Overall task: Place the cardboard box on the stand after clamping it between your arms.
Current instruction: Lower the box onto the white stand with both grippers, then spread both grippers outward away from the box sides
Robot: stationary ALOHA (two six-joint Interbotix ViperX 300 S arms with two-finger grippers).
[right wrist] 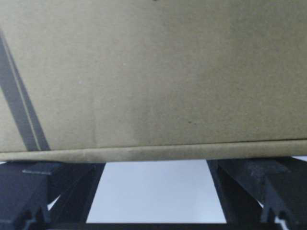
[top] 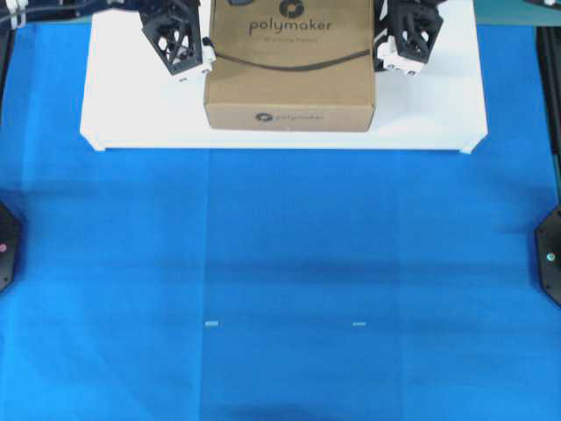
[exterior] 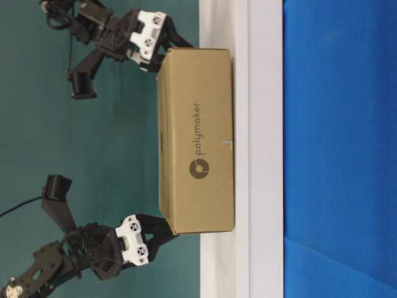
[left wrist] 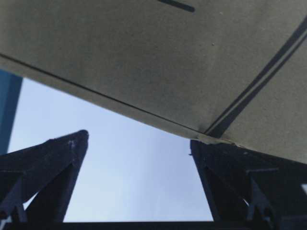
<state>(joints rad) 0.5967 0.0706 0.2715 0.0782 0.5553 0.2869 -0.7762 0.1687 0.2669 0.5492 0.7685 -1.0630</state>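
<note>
The brown cardboard box (top: 289,66) with the "polymaker" logo sits upright on the white stand (top: 131,114), near its middle, and appears to rest on it. My left gripper (top: 203,54) is at the box's left side and my right gripper (top: 383,53) is at its right side. Both are open, with the jaws spread against the box walls. In the table-level view the box (exterior: 195,139) stands between the right gripper (exterior: 166,48) and the left gripper (exterior: 166,233) on the stand (exterior: 265,149). The left wrist view shows the gripper (left wrist: 139,139), the box (left wrist: 144,57) and the stand (left wrist: 134,177). The right wrist view shows the gripper (right wrist: 156,165), the box (right wrist: 153,72) and the stand (right wrist: 153,191).
A blue cloth (top: 280,281) covers the table in front of the stand, with two small tape marks (top: 211,323) on it. Black arm bases sit at the left edge (top: 4,246) and the right edge (top: 550,259). A teal wall (exterior: 93,149) is behind.
</note>
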